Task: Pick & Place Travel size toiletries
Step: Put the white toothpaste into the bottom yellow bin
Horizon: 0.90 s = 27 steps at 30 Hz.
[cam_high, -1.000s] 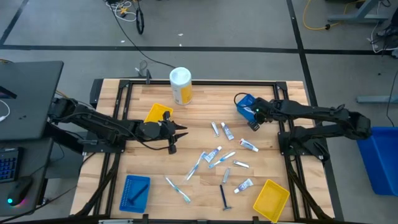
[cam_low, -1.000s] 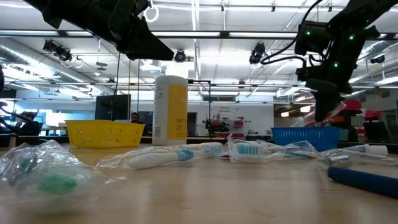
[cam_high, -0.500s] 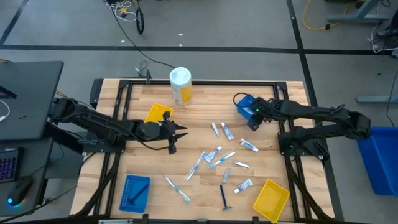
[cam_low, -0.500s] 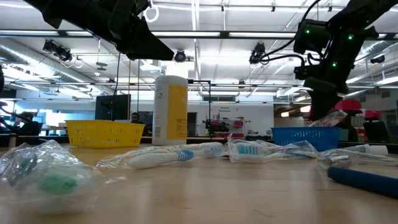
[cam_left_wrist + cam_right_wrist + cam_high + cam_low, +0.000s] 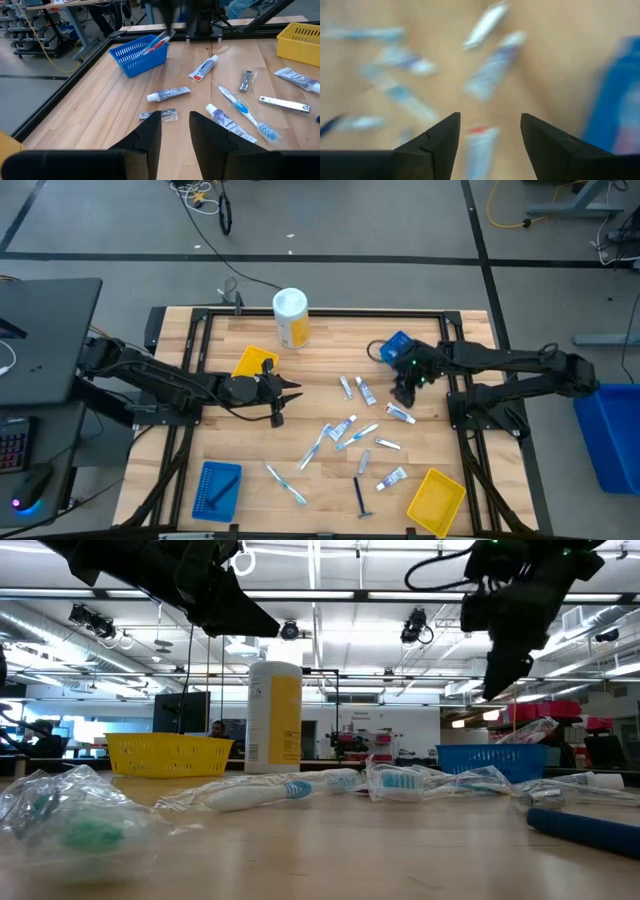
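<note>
The travel size toiletries (image 5: 352, 430) lie scattered on the wooden table: small white tubes (image 5: 168, 93), wrapped toothbrushes (image 5: 270, 792) and a dark razor (image 5: 360, 495). One wrapped item (image 5: 530, 730) sticks up out of the blue tray (image 5: 397, 344) at the far right. My right gripper (image 5: 402, 394) hangs open above the table, just on the near side of that tray, over a red-marked tube (image 5: 400, 413); nothing is between its fingers (image 5: 440, 142). My left gripper (image 5: 290, 392) waits open left of the pile, beside a yellow tray (image 5: 254, 363), holding nothing (image 5: 175, 130).
A big yellow canister with a white lid (image 5: 291, 318) stands at the far edge. A second blue tray (image 5: 216, 488) sits at the near left and a second yellow tray (image 5: 437, 502) at the near right. Black frame rails (image 5: 470, 430) run along the table's sides.
My right gripper has let go of a wrapped item above the far-right blue tray; the item now rests in the tray with its end sticking up. The gripper has then risen and gone toward the table's near edge, over the scattered tubes.
</note>
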Each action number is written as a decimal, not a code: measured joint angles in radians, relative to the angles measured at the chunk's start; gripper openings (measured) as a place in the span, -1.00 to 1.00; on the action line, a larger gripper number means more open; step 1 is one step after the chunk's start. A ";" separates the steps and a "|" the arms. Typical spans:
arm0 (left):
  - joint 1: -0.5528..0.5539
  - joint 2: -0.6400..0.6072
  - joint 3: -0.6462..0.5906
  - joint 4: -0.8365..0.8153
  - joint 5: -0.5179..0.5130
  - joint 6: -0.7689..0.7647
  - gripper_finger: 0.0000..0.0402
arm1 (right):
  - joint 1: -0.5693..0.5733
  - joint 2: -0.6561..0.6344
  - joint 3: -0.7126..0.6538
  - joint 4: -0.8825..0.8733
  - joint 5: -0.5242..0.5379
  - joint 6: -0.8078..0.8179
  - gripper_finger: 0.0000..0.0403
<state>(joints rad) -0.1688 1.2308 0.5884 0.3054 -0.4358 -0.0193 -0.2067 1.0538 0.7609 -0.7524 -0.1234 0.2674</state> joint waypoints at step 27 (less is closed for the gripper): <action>0.000 0.000 0.000 0.000 0.006 -0.025 -0.46 | 0.302 0.195 -0.179 -0.032 0.123 0.241 0.42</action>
<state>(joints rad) -0.1686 1.2307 0.5884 0.3054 -0.4297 -0.0443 0.0952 1.2487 0.5819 -0.7843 -0.0008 0.5083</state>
